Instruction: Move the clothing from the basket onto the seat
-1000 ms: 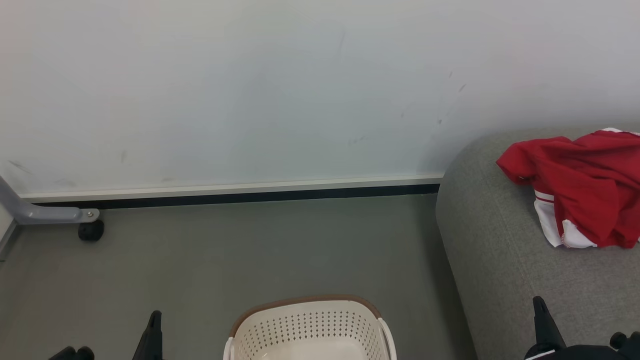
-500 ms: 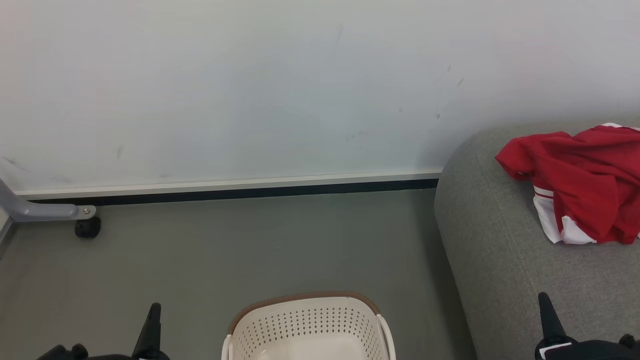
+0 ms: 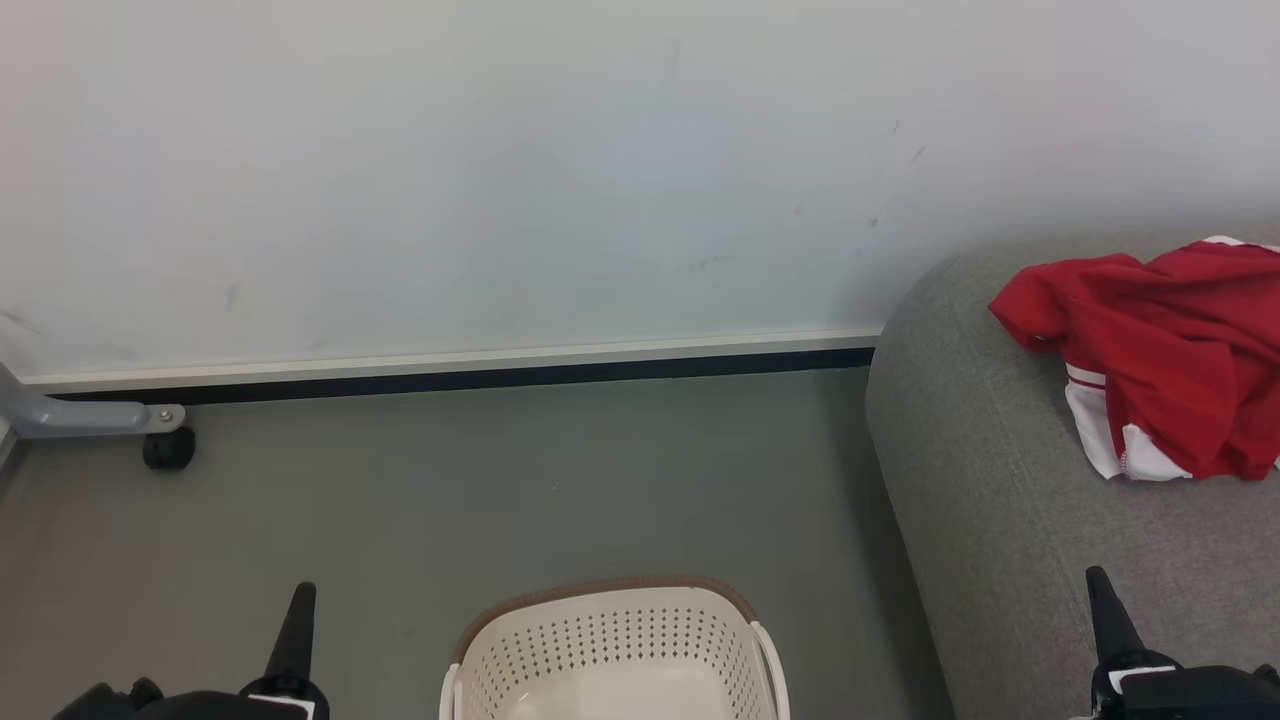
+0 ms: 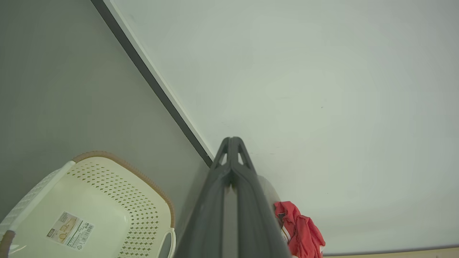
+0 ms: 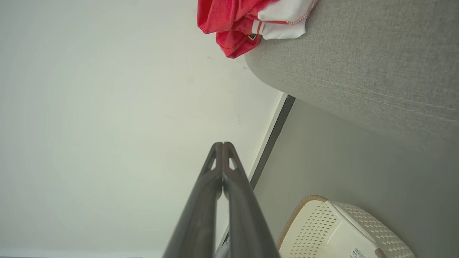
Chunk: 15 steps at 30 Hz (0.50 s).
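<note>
Two grippers, both clenched with nothing between the fingers: left gripper (image 3: 298, 612) above the grey floor (image 3: 520, 480), its two dark fingers pressed tip to tip, off to the left of the basket. Right gripper (image 3: 1102, 600) likewise squeezed together, over the sofa's near edge. One oval cream-white laundry basket (image 3: 610, 640) with perforated walls and a brown rim, standing on the floor between the two grippers, near the sofa's rounded end. One label (image 4: 70, 229) stuck to its bare bottom, seen in the left wrist view. One grey fabric sofa (image 3: 990, 500). One crumpled heap of red clothing (image 3: 1170, 340) with white stripes and a white panel, lying on the sofa's top close to its far edge by the wall, a little in from the rounded corner, well apart from both grippers. Number of garments in the heap not to be told. One black caster (image 3: 168, 448) under one grey metal leg (image 3: 80, 418) at the floor's far left edge, beside the white wall (image 3: 500, 180) and its one dark skirting strip (image 3: 500, 378).
</note>
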Motion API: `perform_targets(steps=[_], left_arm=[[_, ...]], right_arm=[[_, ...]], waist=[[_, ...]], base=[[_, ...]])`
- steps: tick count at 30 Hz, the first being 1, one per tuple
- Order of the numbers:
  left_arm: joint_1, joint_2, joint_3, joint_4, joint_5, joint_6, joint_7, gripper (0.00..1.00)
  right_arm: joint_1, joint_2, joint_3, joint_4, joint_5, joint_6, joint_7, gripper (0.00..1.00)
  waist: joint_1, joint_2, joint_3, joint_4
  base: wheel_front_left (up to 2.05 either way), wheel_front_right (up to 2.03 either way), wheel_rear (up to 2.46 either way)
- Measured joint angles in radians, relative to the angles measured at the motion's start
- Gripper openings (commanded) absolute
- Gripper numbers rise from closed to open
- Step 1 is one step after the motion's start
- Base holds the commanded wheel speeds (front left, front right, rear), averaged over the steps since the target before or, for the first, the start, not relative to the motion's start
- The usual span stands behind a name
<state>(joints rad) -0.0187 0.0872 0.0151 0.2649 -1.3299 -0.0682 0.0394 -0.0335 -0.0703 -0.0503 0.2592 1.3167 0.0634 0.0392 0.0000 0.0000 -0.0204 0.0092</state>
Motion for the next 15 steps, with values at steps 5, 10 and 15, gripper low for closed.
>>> perform_targets(steps=[5, 10, 15], left_arm=[[-0.008, -0.009, 0.015, 0.008, -0.056, -0.012, 0.014, 0.00], [-0.023, -0.019, 0.031, 0.012, -0.112, -0.021, 0.030, 0.00], [-0.034, -0.028, 0.046, 0.019, -0.166, -0.031, 0.047, 0.00]], right_arm=[[-0.004, 0.006, -0.017, 0.008, 0.056, 0.012, 0.014, 0.00], [-0.022, 0.010, -0.034, 0.014, 0.112, 0.026, 0.031, 0.00], [-0.027, 0.016, -0.051, 0.024, 0.170, 0.035, 0.045, 0.00]], waist=[[0.0000, 0.0000, 0.005, -0.002], [0.0000, 0.0000, 0.009, -0.004], [0.0000, 0.0000, 0.014, -0.006]], base=[[0.00, 0.00, 0.00], [0.00, 0.00, 0.00], [0.00, 0.00, 0.00]])
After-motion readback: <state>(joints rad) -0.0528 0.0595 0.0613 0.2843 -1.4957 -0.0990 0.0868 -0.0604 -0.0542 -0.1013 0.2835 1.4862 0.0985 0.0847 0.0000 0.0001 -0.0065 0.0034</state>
